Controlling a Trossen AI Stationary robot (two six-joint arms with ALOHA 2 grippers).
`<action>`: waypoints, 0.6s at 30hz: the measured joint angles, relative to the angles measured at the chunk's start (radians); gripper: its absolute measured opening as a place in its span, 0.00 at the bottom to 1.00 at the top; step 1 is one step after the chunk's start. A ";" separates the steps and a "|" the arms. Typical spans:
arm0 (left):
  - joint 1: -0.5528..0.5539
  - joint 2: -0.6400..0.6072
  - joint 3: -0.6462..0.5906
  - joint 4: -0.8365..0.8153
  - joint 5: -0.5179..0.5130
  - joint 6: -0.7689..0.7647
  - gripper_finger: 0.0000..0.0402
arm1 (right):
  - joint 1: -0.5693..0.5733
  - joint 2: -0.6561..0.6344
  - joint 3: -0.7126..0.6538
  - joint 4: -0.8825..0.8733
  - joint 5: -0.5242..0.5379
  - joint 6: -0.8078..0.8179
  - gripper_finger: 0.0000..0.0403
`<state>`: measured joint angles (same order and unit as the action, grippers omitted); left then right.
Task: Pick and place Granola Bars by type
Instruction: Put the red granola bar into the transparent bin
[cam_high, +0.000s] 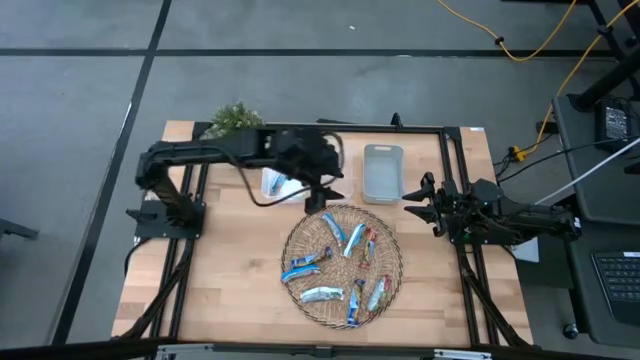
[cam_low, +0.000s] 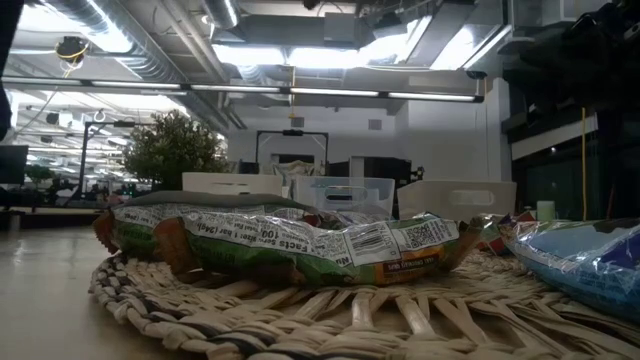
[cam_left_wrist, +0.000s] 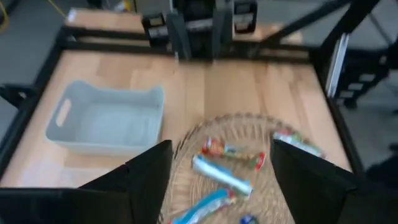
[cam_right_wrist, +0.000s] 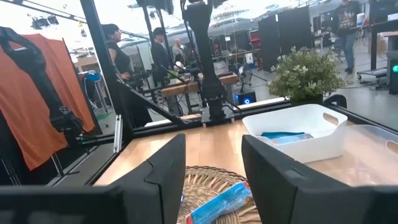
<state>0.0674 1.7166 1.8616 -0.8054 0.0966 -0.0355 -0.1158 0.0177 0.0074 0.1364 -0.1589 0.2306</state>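
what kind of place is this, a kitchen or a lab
Most likely a robotics lab or workshop: exposed ceiling ducts, another arm rig beyond the table, and people standing among workbenches.

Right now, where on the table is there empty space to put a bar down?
Bare wood lies left of the wicker tray, between it and the left arm's base. A narrower bare strip runs between the tray and the right gripper. The grey bin looks empty. It is crowded on the tray, with granola bars scattered across it, and at its far rim under the left gripper.
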 joint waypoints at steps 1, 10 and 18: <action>0.000 0.019 0.019 -0.026 -0.001 0.016 0.66 | 0.000 0.000 0.000 0.000 0.000 0.000 0.40; -0.011 0.184 0.039 -0.245 -0.012 0.213 0.66 | 0.000 0.000 0.000 -0.003 0.000 -0.003 0.40; -0.070 0.370 0.039 -0.328 -0.008 0.421 0.66 | 0.000 0.000 0.000 -0.009 -0.001 -0.001 0.40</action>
<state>-0.0028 2.0862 1.9007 -1.1333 0.0883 0.3858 -0.1158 0.0177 0.0074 0.1272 -0.1596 0.2298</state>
